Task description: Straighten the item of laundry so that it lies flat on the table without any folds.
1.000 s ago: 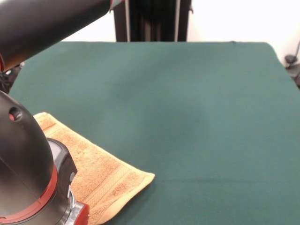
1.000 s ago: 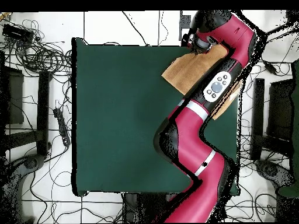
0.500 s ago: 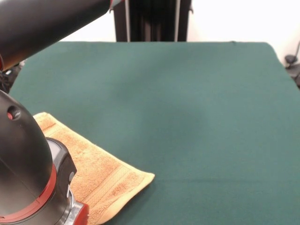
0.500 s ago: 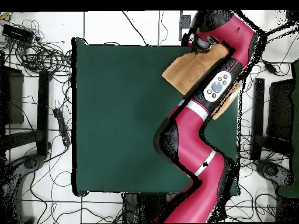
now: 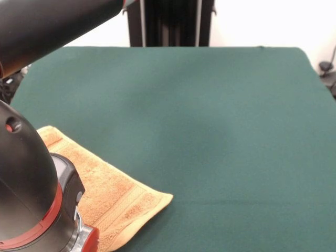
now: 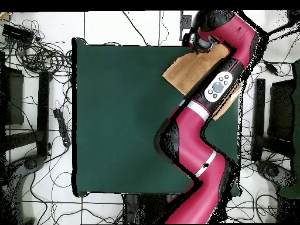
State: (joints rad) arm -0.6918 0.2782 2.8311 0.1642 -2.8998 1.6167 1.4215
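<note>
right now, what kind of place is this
Most likely a robotics lab or test cell, not a home. A red arm reaches over a green table bare but for one towel, and loose cables sprawl over the tiled floor around it.

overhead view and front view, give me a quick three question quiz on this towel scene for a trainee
1. True or false: in the overhead view, the orange-tan terry-cloth hand towel lies at the middle of the dark green cloth table.
2. Multiple choice: in the overhead view, what covers part of the towel? A) a person's hand B) the red and black robot arm C) a box
3. Fill in: in the front view, the towel's free corner points toward the picture's ____ side.

Key: 1 false, it lies at a corner of the table; 2 B; 3 right.
</note>
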